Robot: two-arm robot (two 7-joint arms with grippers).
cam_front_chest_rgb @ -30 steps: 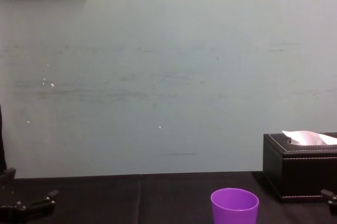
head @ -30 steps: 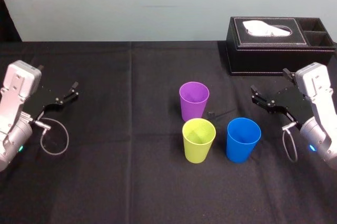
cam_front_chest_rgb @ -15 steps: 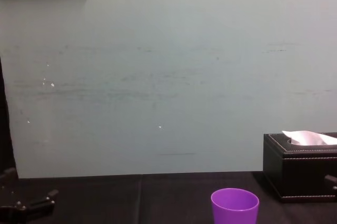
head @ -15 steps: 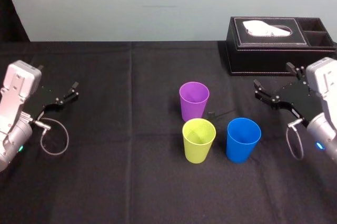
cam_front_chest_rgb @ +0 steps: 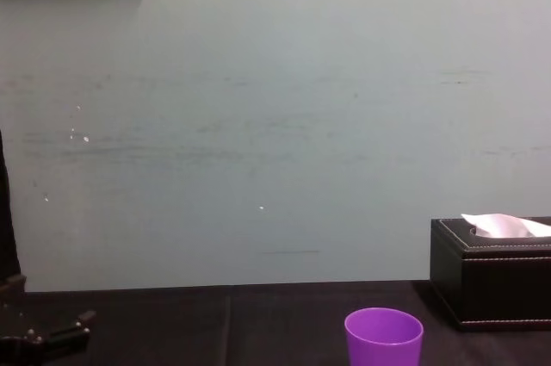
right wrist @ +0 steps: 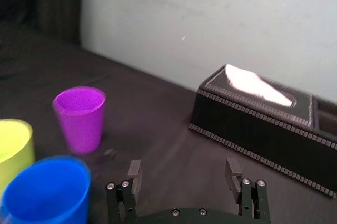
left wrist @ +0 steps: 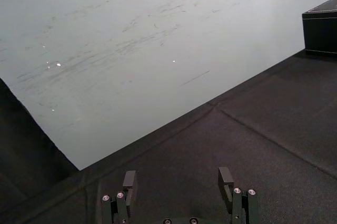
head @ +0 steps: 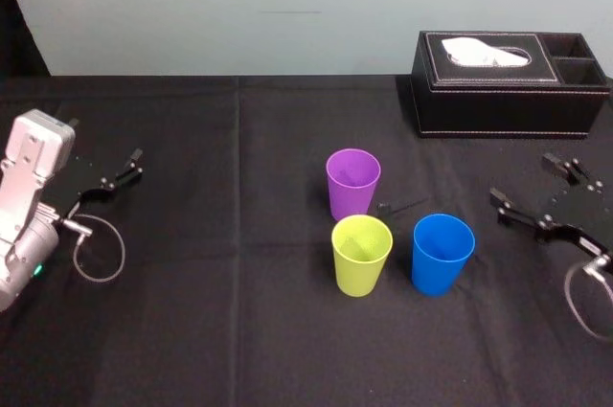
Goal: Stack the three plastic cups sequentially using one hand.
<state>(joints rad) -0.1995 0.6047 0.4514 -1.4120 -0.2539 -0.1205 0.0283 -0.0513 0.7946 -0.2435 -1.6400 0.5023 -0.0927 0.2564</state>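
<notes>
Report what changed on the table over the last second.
The right hand drew back toward the robot's right side, away from the cups, open and holding nothing. Nothing was taken hold of or let go. The left hand stayed parked, open, at the table's left. The purple cup, yellow-green cup, blue cup and tissue box did not move.

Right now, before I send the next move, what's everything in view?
purple cup: one, purple, upright mid-table, farthest back of the cups.
yellow-green cup: one, yellow-green, upright, just in front of the purple one.
blue cup: one, blue, upright, right of the yellow-green one, not touching.
tissue box: one, black, far right by the wall.
tablecloth: one, black, covering the table.
left hand: one, black, open, empty, over the table's left side.
right hand: one, black, open, empty, right of the blue cup.
</notes>
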